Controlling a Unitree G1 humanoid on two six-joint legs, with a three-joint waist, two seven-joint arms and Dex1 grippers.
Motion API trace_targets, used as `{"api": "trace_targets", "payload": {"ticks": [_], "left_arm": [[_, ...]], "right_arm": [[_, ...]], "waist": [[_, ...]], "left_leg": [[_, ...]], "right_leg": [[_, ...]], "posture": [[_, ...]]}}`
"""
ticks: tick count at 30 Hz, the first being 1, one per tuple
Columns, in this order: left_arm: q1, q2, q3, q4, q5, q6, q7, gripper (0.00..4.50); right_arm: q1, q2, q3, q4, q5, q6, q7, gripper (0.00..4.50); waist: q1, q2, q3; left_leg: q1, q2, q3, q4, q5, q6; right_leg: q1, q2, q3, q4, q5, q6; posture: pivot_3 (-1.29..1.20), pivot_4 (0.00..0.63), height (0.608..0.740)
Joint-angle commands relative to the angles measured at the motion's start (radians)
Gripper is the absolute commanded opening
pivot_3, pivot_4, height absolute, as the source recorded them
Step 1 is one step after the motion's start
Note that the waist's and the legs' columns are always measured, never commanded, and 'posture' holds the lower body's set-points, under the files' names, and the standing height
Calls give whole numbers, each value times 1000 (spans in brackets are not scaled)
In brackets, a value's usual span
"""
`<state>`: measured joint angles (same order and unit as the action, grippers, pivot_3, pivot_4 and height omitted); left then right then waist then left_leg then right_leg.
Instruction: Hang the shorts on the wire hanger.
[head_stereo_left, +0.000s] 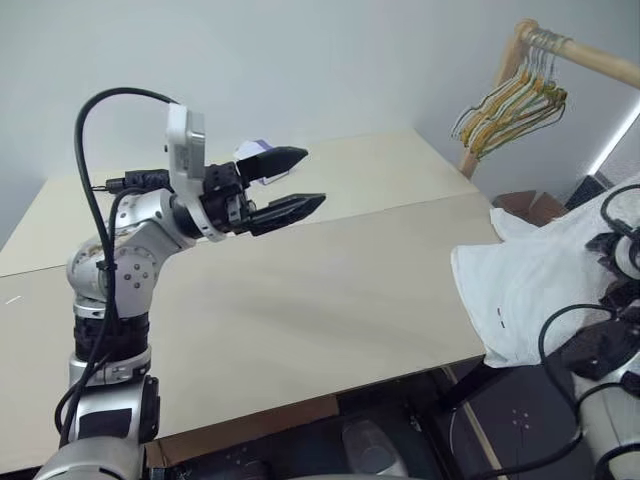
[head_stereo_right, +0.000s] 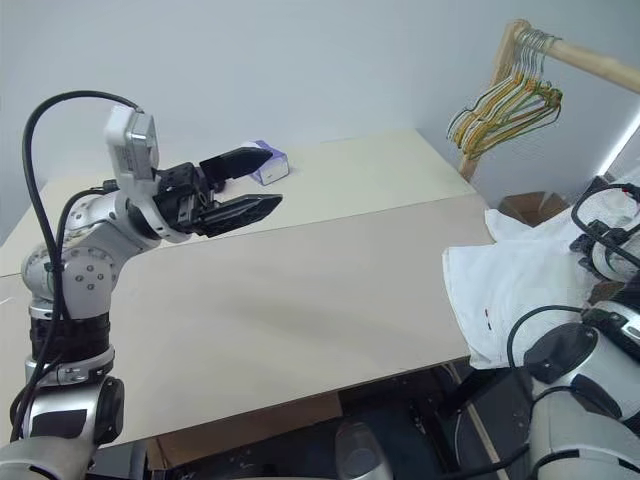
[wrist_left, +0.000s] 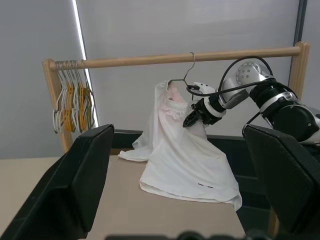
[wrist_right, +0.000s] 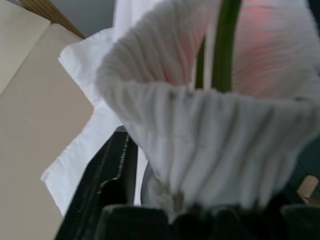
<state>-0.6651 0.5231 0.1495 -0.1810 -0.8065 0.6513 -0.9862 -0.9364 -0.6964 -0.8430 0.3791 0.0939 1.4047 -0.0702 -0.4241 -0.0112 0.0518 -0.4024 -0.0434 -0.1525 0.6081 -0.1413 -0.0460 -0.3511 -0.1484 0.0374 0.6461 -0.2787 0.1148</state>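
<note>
Beige table (head_stereo_left: 330, 290) | wood rail (wrist_left: 200, 56) | grey wall (head_stereo_left: 300, 60) | shorts (wrist_left: 185, 160) draped off edge

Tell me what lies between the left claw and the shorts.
Only bare table lies between the left claw and the shorts, as the left eye view shows.

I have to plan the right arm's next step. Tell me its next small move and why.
Probably draw the right gripper back off the waistband. The shorts are threaded on the wire hanger, which hooks over the wooden rail, their lower part spread on the table, so they seem to hang by themselves. The left gripper waits open.
</note>
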Motion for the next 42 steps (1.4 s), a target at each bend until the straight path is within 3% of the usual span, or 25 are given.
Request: {"api": "trace_targets", "payload": {"ticks": [1, 4, 10, 18, 24, 36, 42], "left_arm": [[-13, 18, 4, -22, -2, -13, -2, 4500], [-16, 22, 4, -20, -1, -12, -4, 4500], [-24, 29, 1, -15, -1, -12, -9, 4500], [-45, 31, -13, 8, 3, -15, -21, 4500], [-44, 27, -28, 18, 18, -22, -32, 4500], [-23, 31, -40, 24, 56, -43, -50, 4500], [-21, 34, -49, 32, 70, -60, -62, 4500]], "right_arm": [[-13, -8, -13, -68, 20, -46, -8, 3540], [15, -4, 12, -100, 20, -82, -4, 4478], [104, 22, 97, -222, 4, -183, 0, 4478], [317, 117, 249, -543, -74, -495, -58, 4478], [442, 180, 319, -641, -163, -715, -143, 4478], [476, 228, 319, -612, -204, -806, -217, 4478], [531, 182, 424, -594, -358, -1058, -295, 4478]], "waist": [[1, 0, 0], [2, 0, 0], [0, 0, 0], [2, 0, 0], [6, 0, 0], [21, 0, 0], [29, 0, 0]], "left_leg": [[0, 0, 0, 0, 0, 0], [0, 0, 0, 0, 0, 0], [0, 0, 0, 0, 0, 0], [1, 0, 0, -1, 0, 0], [1, 0, -1, -1, 0, 0], [2, 0, -1, -2, 0, 0], [2, 0, -1, -2, 0, 0]], "right_leg": [[0, 0, 0, 0, 0, 0], [0, 0, 0, 0, 0, 0], [0, 0, 0, 0, 0, 0], [0, 0, 1, 0, 0, 0], [0, 0, 1, 0, 0, 0], [0, 0, 1, 0, 0, 0], [-1, 0, 1, 0, 0, 0]], "posture": [[-347, 0, 740], [-344, 0, 740], [-346, 0, 740], [-357, 0, 740], [-360, 0, 740], [-353, 0, 740], [-359, 0, 740]]}}
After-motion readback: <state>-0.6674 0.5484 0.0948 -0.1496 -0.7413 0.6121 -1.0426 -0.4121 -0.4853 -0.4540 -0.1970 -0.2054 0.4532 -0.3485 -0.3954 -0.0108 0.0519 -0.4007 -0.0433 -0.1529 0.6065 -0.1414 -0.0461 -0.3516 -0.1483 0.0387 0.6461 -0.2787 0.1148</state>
